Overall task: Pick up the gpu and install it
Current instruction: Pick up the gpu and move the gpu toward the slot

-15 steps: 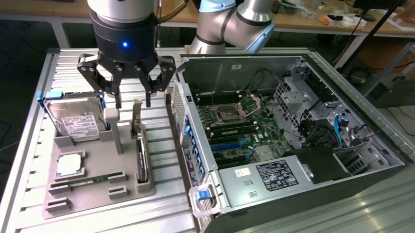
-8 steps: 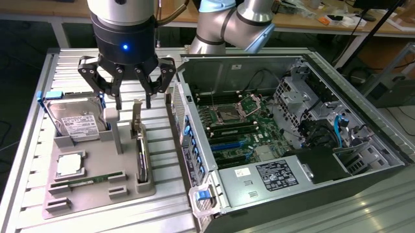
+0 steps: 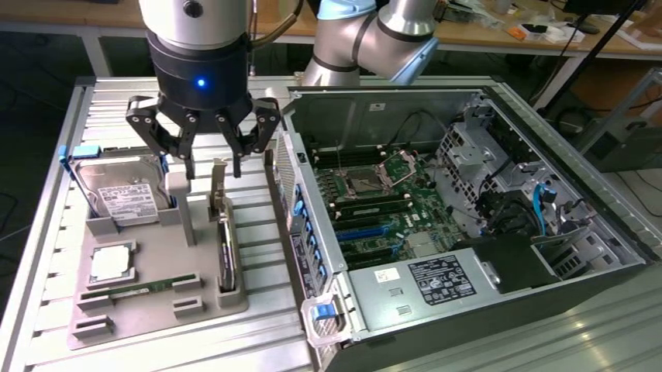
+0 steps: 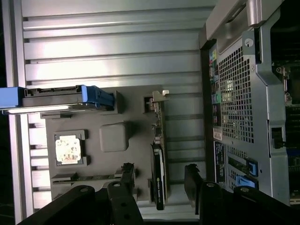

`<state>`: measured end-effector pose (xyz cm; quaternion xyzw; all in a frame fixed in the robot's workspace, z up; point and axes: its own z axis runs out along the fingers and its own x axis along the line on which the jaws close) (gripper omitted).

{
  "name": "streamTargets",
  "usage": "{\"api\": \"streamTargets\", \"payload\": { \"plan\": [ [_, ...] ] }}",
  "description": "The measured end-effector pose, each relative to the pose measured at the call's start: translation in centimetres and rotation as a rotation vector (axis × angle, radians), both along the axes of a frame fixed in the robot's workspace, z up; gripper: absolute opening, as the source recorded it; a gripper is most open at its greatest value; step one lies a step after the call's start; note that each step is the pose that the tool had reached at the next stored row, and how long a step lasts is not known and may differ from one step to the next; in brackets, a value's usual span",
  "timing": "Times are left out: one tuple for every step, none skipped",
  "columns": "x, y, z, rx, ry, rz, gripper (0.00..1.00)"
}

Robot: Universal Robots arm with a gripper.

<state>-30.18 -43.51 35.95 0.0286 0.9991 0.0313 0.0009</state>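
the gripper (image 3: 212, 170) hangs directly over the grey holder tray (image 3: 207, 306), jaws spread wide and holding nothing. in the wrist view its two black fingers (image 4: 125, 183) stand one on each side of the gpu (image 4: 158, 164), with clear space between each finger and the card.

the gpu (image 3: 223, 240) stands on its long edge in a slot along the tray's side nearest the computer case (image 3: 497, 194), its silver end bracket at the end nearer the gripper and its black cooler block at the other end. it has not been lifted; it still sits in the tray.

also on the tray: a hard drive (image 3: 122, 194) with a white label, leaning upright in a blue-edged cradle at the corner away from the case; a cpu (image 3: 111, 263) lying flat in a square pocket near the middle of that same side; and a narrow green memory stick (image 3: 139, 291) standing on its long edge just beside the cpu's pocket.

the tray rests on a ribbed aluminium table (image 3: 259, 345). the case lies on its side just beside the tray, open, showing the motherboard (image 3: 383, 209) and a black power supply (image 3: 439, 279).
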Motion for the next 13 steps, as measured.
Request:
{"api": "streamTargets", "payload": {
  "plan": [
    [0.0, -0.02, -0.07, 0.0, 0.0, 0.0, 0.56],
    [0.0, -0.04, -0.15, 0.0, 0.0, 0.0, 0.56],
    [0.01, -0.06, -0.22, 0.0, 0.0, 0.0, 0.56],
    [0.0, -0.09, -0.29, 0.0, 0.0, 0.0, 0.56],
    [0.0, -0.11, -0.34, -0.0001, 0.0001, 0.0, 0.56],
    [0.0, -0.15, -0.4, -0.0001, 0.0001, 0.0, 0.56],
    [0.0, -0.17, -0.44, -0.0001, 0.0001, 0.0, 0.56],
    [0.0, -0.2, -0.48, -0.0001, 0.0001, 0.0, 0.56],
    [0.01, -0.22, -0.51, 0.0, 0.0, 0.0, 0.56],
    [0.01, -0.24, -0.53, 0.0, 0.0, 0.0, 0.56],
    [0.01, -0.26, -0.55, 0.0001, -0.0001, 0.0, 0.56],
    [0.01, -0.27, -0.55, 0.0, 0.0, 0.0, 0.56],
    [0.01, -0.27, -0.55, 0.0, 0.0, 0.0, 0.56]
  ]
}}
